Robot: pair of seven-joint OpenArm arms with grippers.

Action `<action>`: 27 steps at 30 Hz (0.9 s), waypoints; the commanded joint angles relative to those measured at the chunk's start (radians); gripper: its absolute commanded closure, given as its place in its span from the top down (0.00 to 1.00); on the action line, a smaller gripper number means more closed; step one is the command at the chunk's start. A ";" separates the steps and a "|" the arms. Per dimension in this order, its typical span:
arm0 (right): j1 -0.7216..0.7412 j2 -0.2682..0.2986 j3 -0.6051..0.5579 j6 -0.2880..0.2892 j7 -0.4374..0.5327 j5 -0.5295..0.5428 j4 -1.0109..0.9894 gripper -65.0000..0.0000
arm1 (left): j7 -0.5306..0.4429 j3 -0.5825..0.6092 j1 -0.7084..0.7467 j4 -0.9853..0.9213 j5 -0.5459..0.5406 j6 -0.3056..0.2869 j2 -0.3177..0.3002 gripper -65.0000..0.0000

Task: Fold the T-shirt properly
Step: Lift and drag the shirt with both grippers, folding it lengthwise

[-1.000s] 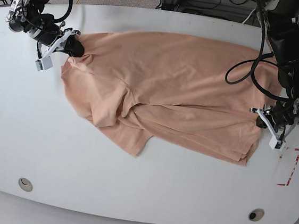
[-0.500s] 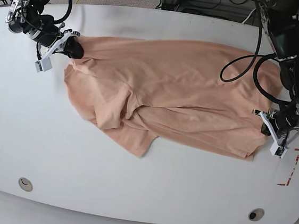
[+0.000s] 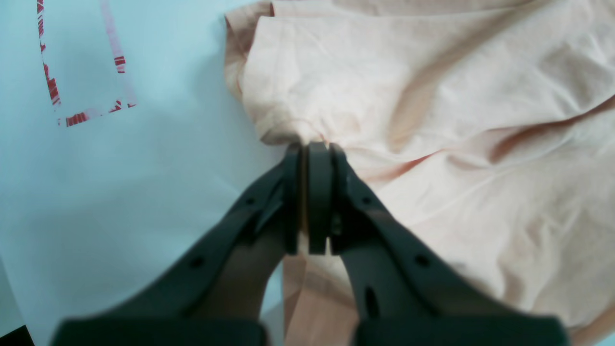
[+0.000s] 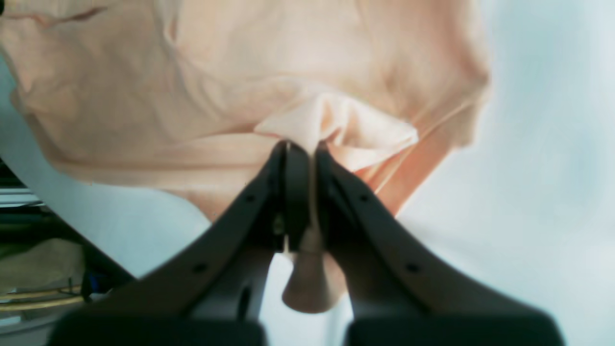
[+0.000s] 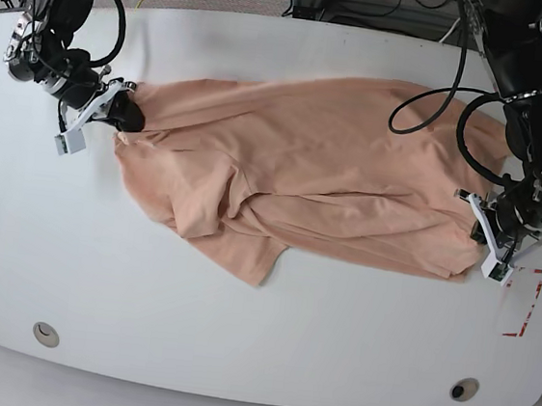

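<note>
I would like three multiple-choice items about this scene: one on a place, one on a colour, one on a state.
1. Where on the table is the red-marked rectangle?
A. beside the left gripper
B. beside the right gripper
C. under the middle of the shirt

2. What colour is the T-shirt?
A. blue
B. peach-pink
C. green

3. How do the left gripper and right gripper stand?
A. both open above the cloth
B. one shut, one open
C. both shut on cloth

Answers:
1. A, the rectangle lies next to the left gripper in base and left wrist views.
2. B, the fabric is peach-pink in every view.
3. C, each wrist view shows cloth pinched between closed fingers.
</note>
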 commanded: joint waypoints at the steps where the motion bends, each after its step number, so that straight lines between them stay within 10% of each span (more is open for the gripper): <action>1: 0.050 0.035 0.010 -0.001 0.021 0.022 0.015 0.00 | -0.025 -0.005 -0.053 0.022 -0.006 -0.003 -0.015 0.00; 27: 0.790 0.335 -0.181 0.010 0.020 0.031 -0.227 0.00 | 0.041 -0.054 -0.527 0.022 -0.010 0.034 0.022 0.00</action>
